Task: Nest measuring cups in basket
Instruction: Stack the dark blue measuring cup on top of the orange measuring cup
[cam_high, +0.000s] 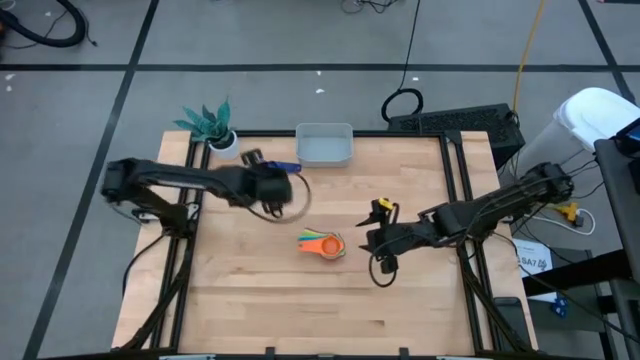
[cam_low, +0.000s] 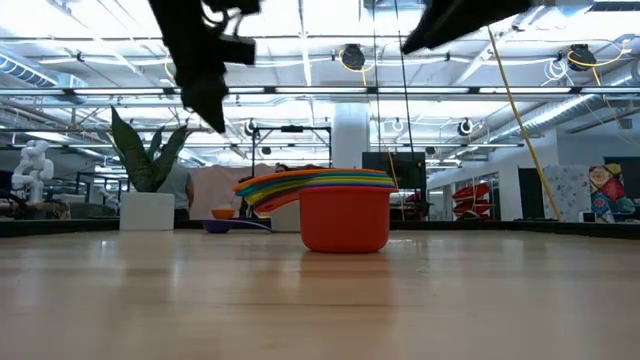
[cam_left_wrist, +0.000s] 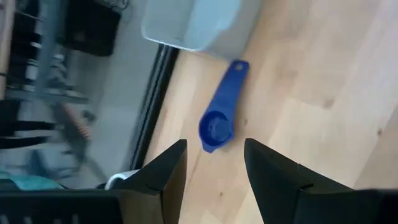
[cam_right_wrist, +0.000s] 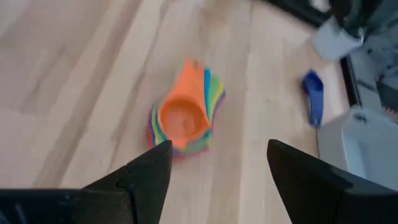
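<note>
A nested stack of measuring cups (cam_high: 322, 244) stands on the red cup's base (cam_low: 345, 218) at mid-table, orange cup uppermost (cam_right_wrist: 182, 118), handles fanned toward the left. A dark blue cup (cam_left_wrist: 217, 121) lies alone on the wood, its handle toward the basket (cam_high: 325, 145), which sits at the far edge. My left gripper (cam_left_wrist: 214, 168) hovers open above and just short of the blue cup (cam_high: 284, 166). My right gripper (cam_right_wrist: 214, 174) hangs open above the table, right of the stack.
A white pot with a teal plant (cam_high: 215, 128) stands at the far left corner, left of the basket. Black frame rails (cam_high: 455, 200) run along the table's sides. Bare wood (cam_high: 300, 310) lies toward the near edge.
</note>
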